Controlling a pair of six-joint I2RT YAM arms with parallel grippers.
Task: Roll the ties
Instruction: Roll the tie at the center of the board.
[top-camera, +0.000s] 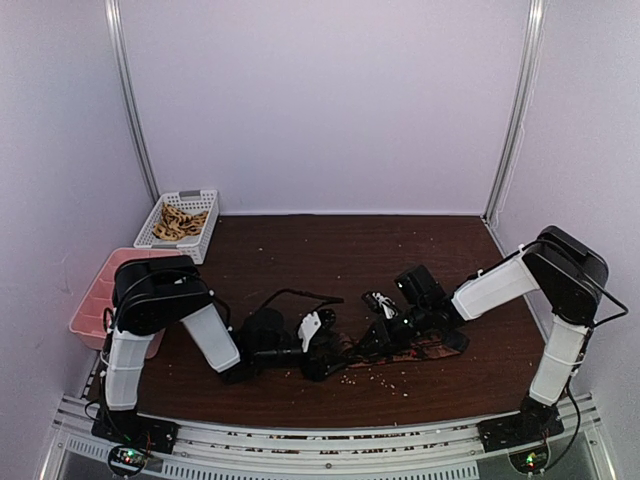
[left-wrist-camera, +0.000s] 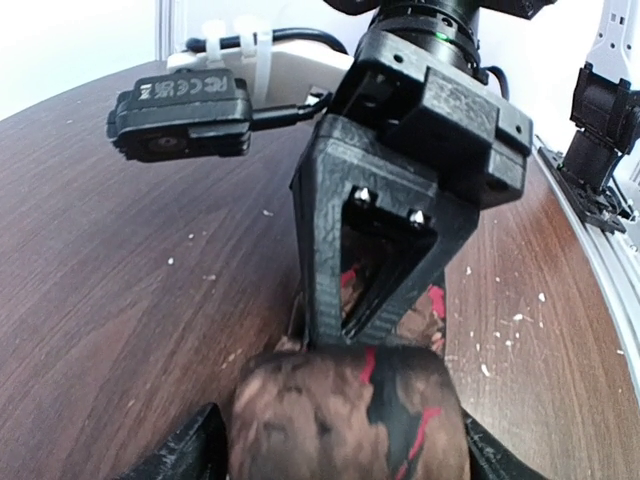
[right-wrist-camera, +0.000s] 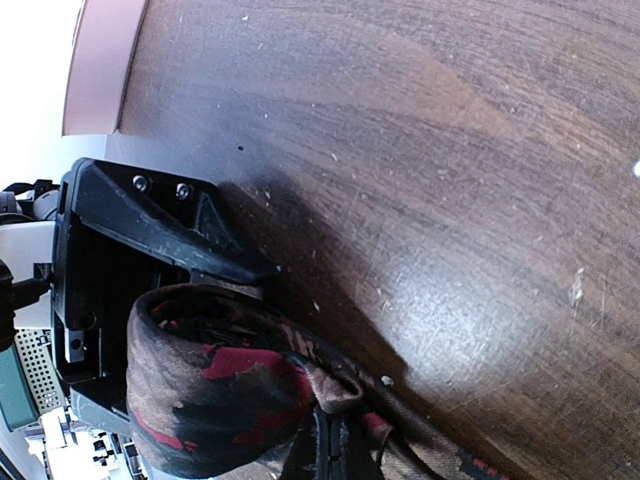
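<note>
nearest your left wrist lens sits the rolled tie (left-wrist-camera: 335, 405), a dark brown roll with red patches, cut off by the bottom edge so you see only its upper part. the left gripper (left-wrist-camera: 345, 455) stands spread, with one of its fingers (left-wrist-camera: 185, 445) on each side of the roll. only their tips show in the lower corners, and you cannot tell whether the pads touch the cloth. just behind the roll the right gripper (left-wrist-camera: 350, 320) points down with its jaws pressed together, tips at the cloth; whether any fabric is caught between them is hidden. above and left of the roll hangs the right arm's wrist camera (left-wrist-camera: 180, 115).

from the right wrist the roll fills the lower left, partly out of frame, and a flat tail (right-wrist-camera: 430, 450) runs from it to the lower right along the table (right-wrist-camera: 420, 150). that gripper's own closed fingers show at the bottom centre, against the folds.

from above, the roll is lost among the dark gripper bodies; you can make out only the tail, to its right. pale crumbs (top-camera: 380, 375) lie just in front of the roll. well behind and left of the roll a white basket (top-camera: 200, 195) holds tan pieces that look like pretzels (top-camera: 180, 222). far left of the roll a pink tray (top-camera: 90, 300) is half covered by the left arm.
</note>
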